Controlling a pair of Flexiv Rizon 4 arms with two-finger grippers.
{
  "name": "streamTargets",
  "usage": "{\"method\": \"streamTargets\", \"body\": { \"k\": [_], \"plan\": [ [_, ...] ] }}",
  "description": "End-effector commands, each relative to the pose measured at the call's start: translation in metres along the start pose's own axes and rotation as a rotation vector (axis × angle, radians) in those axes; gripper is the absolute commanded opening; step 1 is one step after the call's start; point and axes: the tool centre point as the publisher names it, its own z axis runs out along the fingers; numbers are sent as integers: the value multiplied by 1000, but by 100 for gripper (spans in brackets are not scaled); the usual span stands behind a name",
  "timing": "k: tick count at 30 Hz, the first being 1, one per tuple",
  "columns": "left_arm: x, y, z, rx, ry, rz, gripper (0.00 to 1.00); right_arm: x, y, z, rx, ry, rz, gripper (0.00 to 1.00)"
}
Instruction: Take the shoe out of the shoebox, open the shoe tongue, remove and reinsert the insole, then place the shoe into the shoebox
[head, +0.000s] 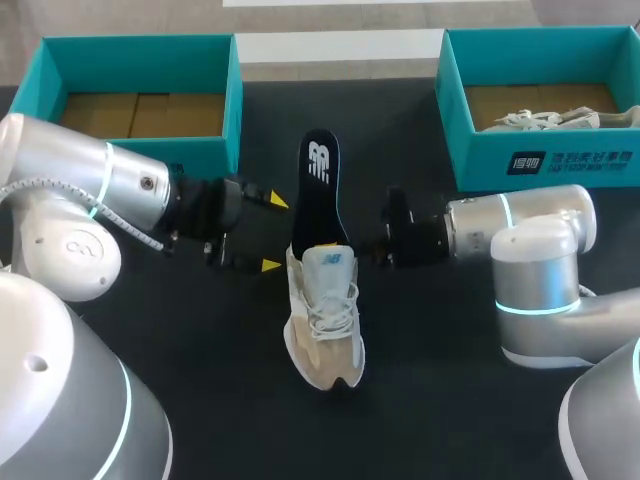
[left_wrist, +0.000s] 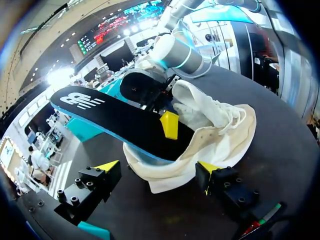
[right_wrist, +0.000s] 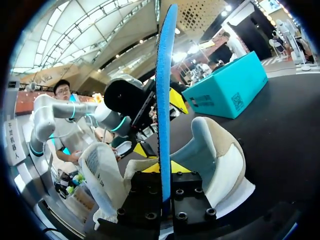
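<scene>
- While one pale shoe (head: 325, 320) lies on the black table (head: 430, 360) between our two arms, toe toward us, a second shoe (head: 545, 120) sits inside the right box (head: 455, 100).
- We count two teal boxes at the far side of the table, and the left box (head: 235, 90) shows only its cardboard floor.
- One black insole (head: 320, 190) with a blue underside stands half out of the shoe on the table. Its lower end is in the opening at the heel, and its far end points toward the gap between the boxes.
- Our right claw (right_wrist: 161, 170) is clamped on that insole. In its own wrist view the insole runs edge-on between the two fingers, and the left wrist view shows one yellow tip pressed on the black face.
- Our left claw (head: 273, 232) has its two fingers wide apart and grips nothing. It is just beside the heel end of the shoe, and in its own wrist view the heel and the insole lie close ahead of the fingers.
</scene>
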Motion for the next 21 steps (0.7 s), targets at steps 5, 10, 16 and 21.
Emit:
{"method": "streamTargets", "body": {
  "k": [5,10,16,21],
  "plan": [
    [0,-1,1,-4,2,0,100,7,9,-1,-10,-20,-25,27],
    [0,-1,1,-4,2,0,100,10,13,1,-16,-24,-37,25],
    [0,-1,1,-4,2,0,100,9,26,0,-22,-27,-71,26],
    [0,-1,1,-4,2,0,100,2,38,-1,-21,-30,-96,27]
  ]
}}
